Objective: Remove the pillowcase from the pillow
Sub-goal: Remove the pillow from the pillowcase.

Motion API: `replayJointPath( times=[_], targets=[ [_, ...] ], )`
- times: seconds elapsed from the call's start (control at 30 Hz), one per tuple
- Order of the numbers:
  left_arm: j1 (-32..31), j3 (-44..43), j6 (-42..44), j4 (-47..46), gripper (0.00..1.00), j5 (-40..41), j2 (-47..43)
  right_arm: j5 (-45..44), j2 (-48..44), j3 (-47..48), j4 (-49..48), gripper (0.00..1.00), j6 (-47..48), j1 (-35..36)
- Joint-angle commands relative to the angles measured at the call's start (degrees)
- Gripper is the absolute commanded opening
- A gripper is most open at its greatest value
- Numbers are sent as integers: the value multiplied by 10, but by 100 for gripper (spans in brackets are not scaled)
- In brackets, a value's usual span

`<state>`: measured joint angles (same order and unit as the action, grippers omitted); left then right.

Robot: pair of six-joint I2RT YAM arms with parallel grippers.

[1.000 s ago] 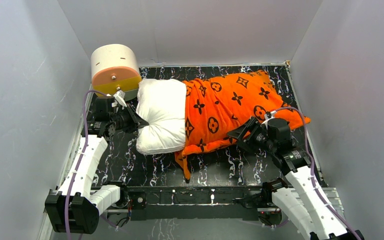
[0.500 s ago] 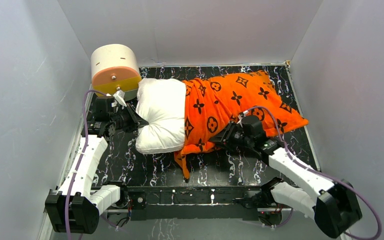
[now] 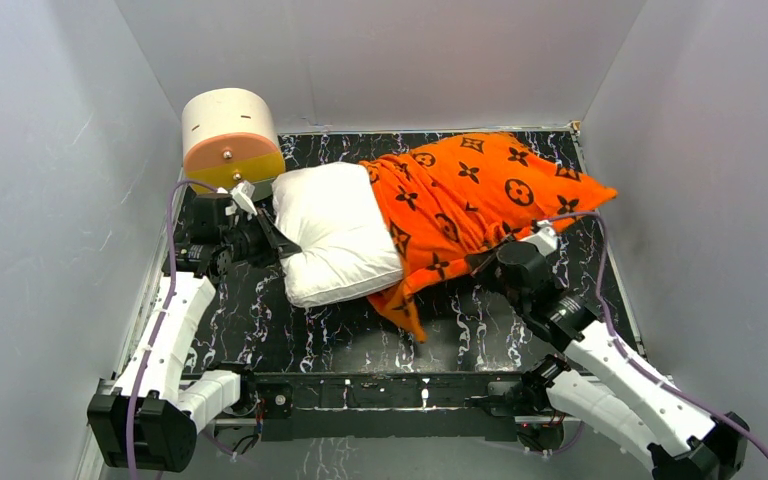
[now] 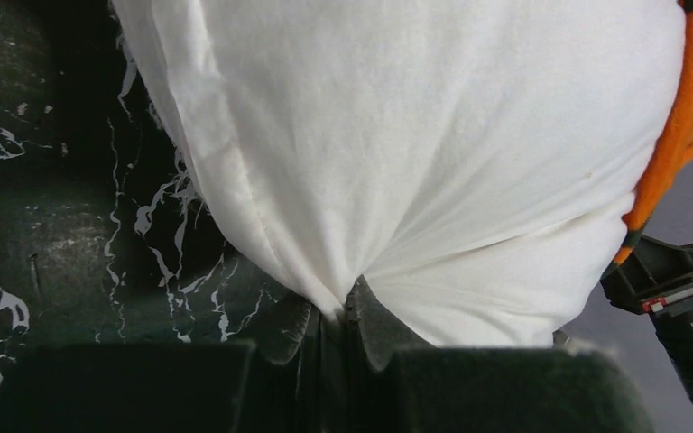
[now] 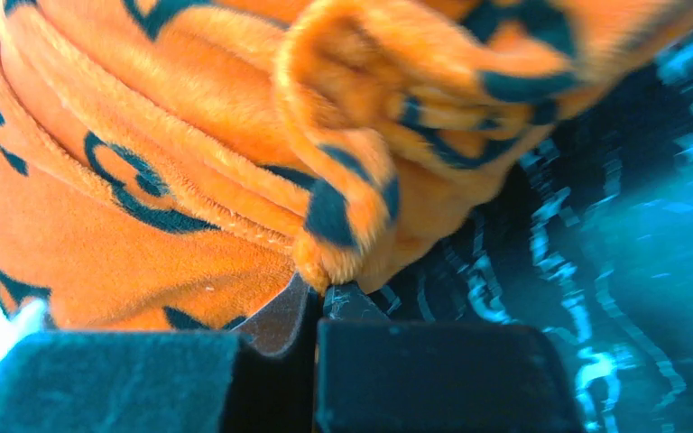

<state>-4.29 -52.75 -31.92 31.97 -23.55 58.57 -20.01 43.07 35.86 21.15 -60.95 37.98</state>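
The left gripper (image 4: pixel 336 307) still has its fingers (image 4: pixel 374 325) pressed tight on a little pinch of the white pillow (image 3: pixel 335 235), just like a second ago. The rest of the pillow puffs out ahead of those fingers.

The right gripper (image 5: pixel 320 290) has changed. A second ago its fingers were spread wide by the near edge of the pillowcase (image 3: pixel 480 190). Now they are squeezed together on a small fold of the orange cloth, right at their tips. The rest of the pillowcase bunches up ahead of them and to their left. The dark floor (image 5: pixel 595 271) shows to their right.

The pillow and pillowcase have turned too. The pillowcase's right corner lay close by the right gripper before. Now it sits farther back, away from the right fingers. A bit more white pillow shows between the two grippers than before. The pillowcase still covers the part of the pillow nearest the right fingers.

The cylinder (image 3: pixel 228 135) stands just past the left gripper, off to the side of its fingers, where it was.
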Motion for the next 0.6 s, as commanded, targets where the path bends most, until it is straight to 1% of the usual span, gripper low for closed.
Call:
replayJointPath(
  times=[0.0, 0.07, 0.13, 0.2, 0.23, 0.27, 0.3, 0.33, 0.37, 0.4, 0.47, 0.57],
  targets=[
    [28, -19, 11, -6, 0, 54, -8, -392, -58, 26, 108, 0, 77, -23],
    [31, -19, 4, -13, 0, 43, 0, -397, -66, 21, 66, 0, 145, -23],
    [35, -26, 10, -11, 0, 50, 5, -372, -57, 23, 36, 0, 194, -24],
    [36, -39, 22, -3, 0, 57, 9, -308, -38, 41, 42, 0, 205, -24],
    [36, -46, 27, 0, 0, 56, 10, -264, -28, 53, 47, 2, 204, -23],
    [36, -49, 29, 1, 0, 52, 10, -206, -18, 65, 50, 9, 208, -23],
    [36, -50, 30, 1, 0, 47, 10, -150, -10, 77, 53, 20, 213, -23],
    [36, -50, 28, 1, 0, 42, 10, -99, -3, 88, 56, 42, 219, -23],
    [36, -48, 25, -1, 0, 34, 10, -48, 1, 97, 56, 62, 223, -23],
    [36, -44, 20, -5, 0, 25, 9, -6, 2, 103, 56, 72, 219, -24],
    [36, -30, 8, -18, 0, 5, 7, 62, -1, 111, 59, 79, 187, -23],
    [36, -12, -10, -38, 0, -23, 6, 144, -13, 97, 48, 82, 120, -23]
  ],
)
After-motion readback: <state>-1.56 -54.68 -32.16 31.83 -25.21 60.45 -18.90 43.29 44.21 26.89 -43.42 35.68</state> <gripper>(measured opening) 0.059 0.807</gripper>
